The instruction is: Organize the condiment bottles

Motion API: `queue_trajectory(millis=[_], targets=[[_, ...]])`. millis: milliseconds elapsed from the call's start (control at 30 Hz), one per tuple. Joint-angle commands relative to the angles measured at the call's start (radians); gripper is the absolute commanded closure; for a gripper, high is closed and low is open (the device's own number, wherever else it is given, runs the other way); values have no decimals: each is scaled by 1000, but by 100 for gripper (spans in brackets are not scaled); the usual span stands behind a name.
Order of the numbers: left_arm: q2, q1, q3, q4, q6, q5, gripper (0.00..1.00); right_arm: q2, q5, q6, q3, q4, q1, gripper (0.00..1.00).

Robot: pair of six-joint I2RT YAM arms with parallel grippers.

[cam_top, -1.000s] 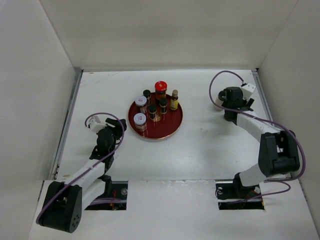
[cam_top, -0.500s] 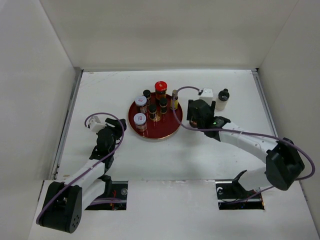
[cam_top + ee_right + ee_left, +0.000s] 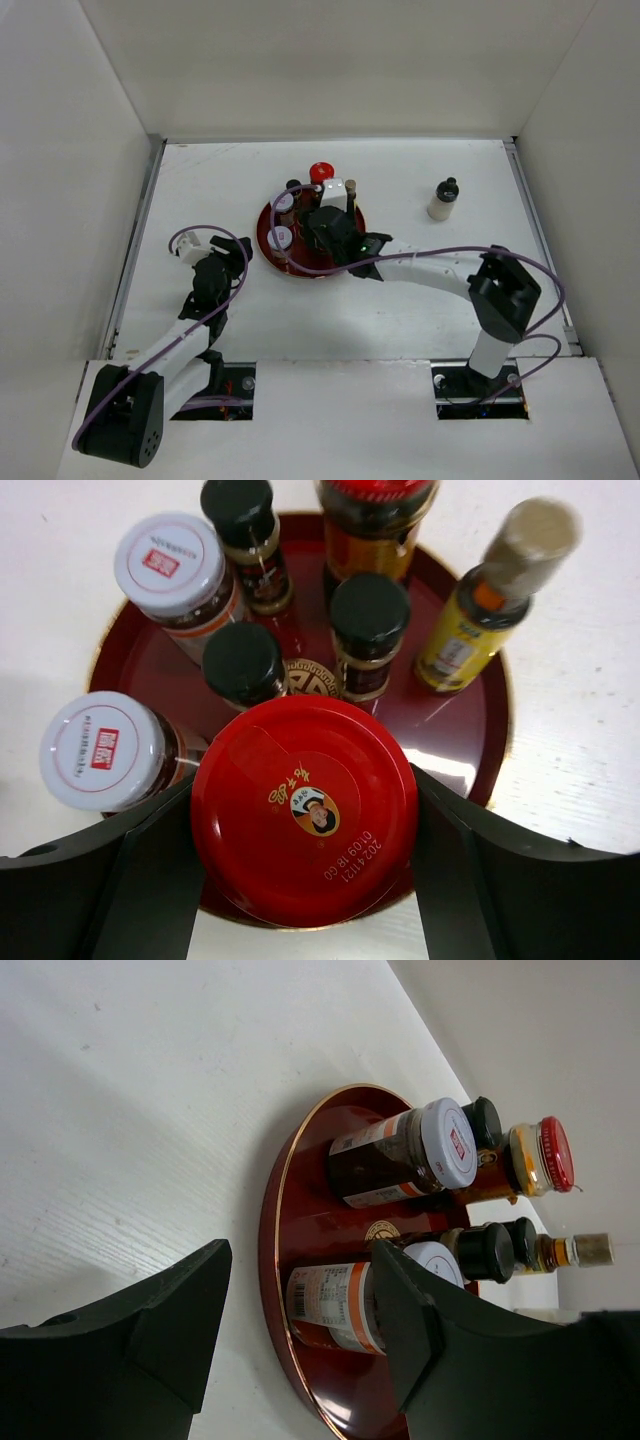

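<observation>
Right wrist view: my right fingers are clenched on the jar, its red lid over the near part of the tray. I cannot tell how high above the tray it hangs.

The gap below looks tight, with a white-lidded jar just left and black-capped bottles just beyond. If I lower it off-line, the jar's side or my fingers may clip those slim bottles. I judge they would topple easily and knock their neighbours. Set too near, it could land on the rim and tilt.

The yellow bottle on the right is clear of me. My left fingers hang released and empty, just left of the tray. One pale bottle stands alone far right on the tabletop, well apart.
</observation>
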State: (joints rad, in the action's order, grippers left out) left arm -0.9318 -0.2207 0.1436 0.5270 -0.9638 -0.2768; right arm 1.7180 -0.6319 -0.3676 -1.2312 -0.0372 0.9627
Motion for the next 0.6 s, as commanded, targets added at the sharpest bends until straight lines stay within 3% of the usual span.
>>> queue_trajectory(millis=[0,133,333,567], targets=[[14,5,19,39,17,-7,43,41,-28,6,-89,154,9,52],[21,10,17,38,19,-4,43,103,-38,21,-113,165,32,50],[16,11,17,37,17,-1,43,100,-45,9,-74,161,46,20],[14,11,19,39,19,-2,43,-39,-68,13,30,161,46,9]])
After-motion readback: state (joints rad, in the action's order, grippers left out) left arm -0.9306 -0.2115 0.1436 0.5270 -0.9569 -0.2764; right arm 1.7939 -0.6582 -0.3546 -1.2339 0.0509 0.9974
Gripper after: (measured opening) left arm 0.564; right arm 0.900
